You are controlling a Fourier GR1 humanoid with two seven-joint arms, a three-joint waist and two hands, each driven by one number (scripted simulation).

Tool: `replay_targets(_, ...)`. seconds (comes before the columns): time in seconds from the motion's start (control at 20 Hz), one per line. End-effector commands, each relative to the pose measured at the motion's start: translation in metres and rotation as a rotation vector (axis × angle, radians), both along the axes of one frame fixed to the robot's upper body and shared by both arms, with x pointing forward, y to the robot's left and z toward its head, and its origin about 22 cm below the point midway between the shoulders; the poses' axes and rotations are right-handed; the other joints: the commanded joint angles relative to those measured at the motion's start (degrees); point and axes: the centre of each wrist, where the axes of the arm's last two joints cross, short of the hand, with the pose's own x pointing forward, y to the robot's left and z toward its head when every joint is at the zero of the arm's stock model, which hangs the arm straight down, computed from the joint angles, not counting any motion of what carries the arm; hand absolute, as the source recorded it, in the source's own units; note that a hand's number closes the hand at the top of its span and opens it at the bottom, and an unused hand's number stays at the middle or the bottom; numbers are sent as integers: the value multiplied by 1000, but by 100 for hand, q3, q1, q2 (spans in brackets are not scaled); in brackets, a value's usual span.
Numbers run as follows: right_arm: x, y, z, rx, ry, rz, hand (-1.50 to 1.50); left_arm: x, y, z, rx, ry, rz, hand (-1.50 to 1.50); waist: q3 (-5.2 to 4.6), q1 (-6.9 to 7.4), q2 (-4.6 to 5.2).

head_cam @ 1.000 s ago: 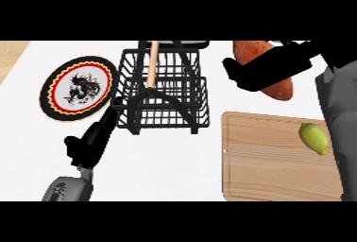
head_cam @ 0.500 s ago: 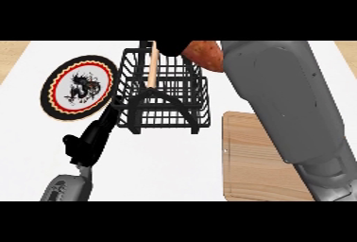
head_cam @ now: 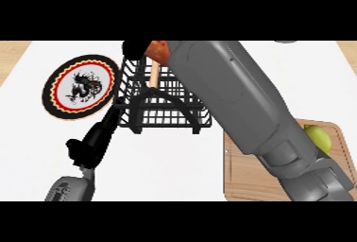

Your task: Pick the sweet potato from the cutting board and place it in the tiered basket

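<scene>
Head view shows only a small orange-brown piece of the sweet potato (head_cam: 159, 48), near the top of the scene above the far end of the tiered basket (head_cam: 164, 101). It sits against the black right hand (head_cam: 137, 48), which seems to be curled round it, though most of both is hidden by the forearm. I cannot tell whether the sweet potato touches the basket or hangs over it.

The right forearm (head_cam: 241, 104) is a broad grey shape running from the lower right corner up across the middle to the basket's far side, covering the basket's right edge. The basket is black wire, with a pale wooden handle (head_cam: 150, 78) standing at its centre.

Just beside the basket on the left lies a round plate (head_cam: 80, 87) with a black rim, a red and yellow zigzag ring and a dark figure on a white centre.

The left hand (head_cam: 101, 134) lies on the white counter (head_cam: 174, 160) below the plate and near the basket's front left corner, its fingers straight and pointing up towards the basket, holding nothing.

At the right, a wooden cutting board (head_cam: 247, 179) is partly covered by the forearm. A yellow-green fruit (head_cam: 317, 137) rests on it near the far right corner.
</scene>
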Motion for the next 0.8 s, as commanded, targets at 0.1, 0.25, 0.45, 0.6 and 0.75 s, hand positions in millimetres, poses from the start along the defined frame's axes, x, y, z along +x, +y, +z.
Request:
replay_targets(0.1, 2, 23, 7, 81, 59, 20, 150, -1, 9, -2, -3, 24, -15, 0, -7, 60, 7)
replay_targets(0.25, 4, 17, -29, 123, 136, 29, 150, 6, -18, 15, -8, 36, -10, 0, -2, 47, -9)
replay_targets(0.45, 12, 12, -9, 233, 406, -51, 150, 8, -2, 6, -14, 19, 1, 0, -5, 29, -26)
replay_targets(0.6, 14, 9, -23, 322, 445, -58, -150, -9, -3, 1, 10, 15, -14, 0, -3, 69, -18)
replay_targets(0.75, 12, 11, -15, 397, 439, -60, -150, -8, 3, 5, 3, 16, -21, 0, -1, -7, -23)
